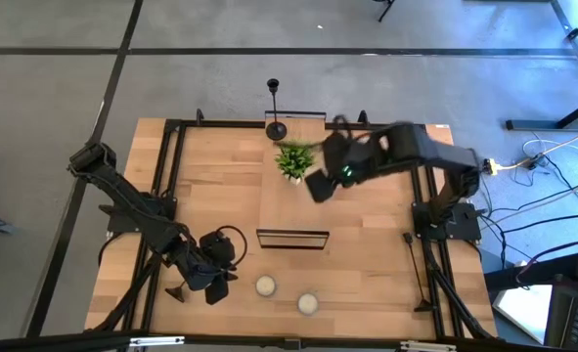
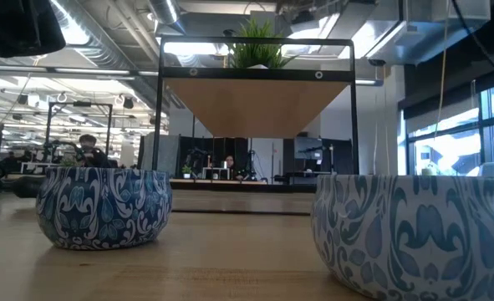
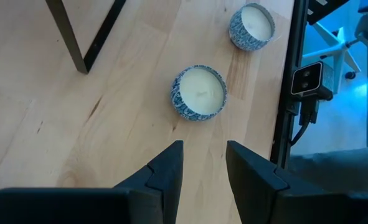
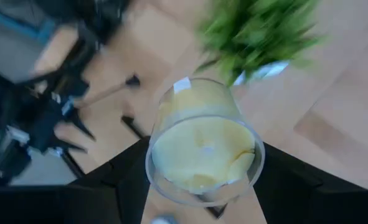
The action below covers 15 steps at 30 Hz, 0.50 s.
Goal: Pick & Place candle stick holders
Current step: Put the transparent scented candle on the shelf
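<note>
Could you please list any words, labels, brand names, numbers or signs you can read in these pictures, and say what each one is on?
There is no text to read in any view.
The blue-and-white candle tins carry only a floral pattern, no lettering.
The glass candle in the right gripper shows no label.
The room behind the table shows no readable sign.

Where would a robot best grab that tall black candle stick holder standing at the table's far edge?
Midway up its thin rod, fingers closing across it from the side. The candle stick holder stands upright on a round flat base, so the stem is the narrow part. The potted plant crowds its near right side, so coming in from the left arm's side looks safer.
</note>
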Tool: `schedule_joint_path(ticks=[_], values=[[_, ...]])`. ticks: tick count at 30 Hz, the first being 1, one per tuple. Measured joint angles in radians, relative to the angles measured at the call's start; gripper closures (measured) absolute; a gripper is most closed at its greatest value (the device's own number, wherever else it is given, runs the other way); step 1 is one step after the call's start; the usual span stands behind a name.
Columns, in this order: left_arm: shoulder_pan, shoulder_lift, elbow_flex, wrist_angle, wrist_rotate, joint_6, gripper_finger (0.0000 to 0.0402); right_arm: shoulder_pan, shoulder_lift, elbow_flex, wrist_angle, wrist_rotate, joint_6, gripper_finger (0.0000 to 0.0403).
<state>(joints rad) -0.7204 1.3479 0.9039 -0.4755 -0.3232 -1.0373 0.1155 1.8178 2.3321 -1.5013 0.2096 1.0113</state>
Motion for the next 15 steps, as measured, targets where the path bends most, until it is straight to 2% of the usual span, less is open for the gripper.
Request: schedule_joint_path(ticks=[6, 15], values=[[0.002, 0.0, 0.0, 0.0, -0.026, -0.041, 0.0289, -0.102, -0.043, 0.02, -0.01, 0.008, -0.088, 0.0164], [0.002, 0.0, 0.0, 0.0, -0.081, -0.167, 0.0324, -0.293, -0.063, 0.02, 0.039, -0.03, -0.286, 0.0164]])
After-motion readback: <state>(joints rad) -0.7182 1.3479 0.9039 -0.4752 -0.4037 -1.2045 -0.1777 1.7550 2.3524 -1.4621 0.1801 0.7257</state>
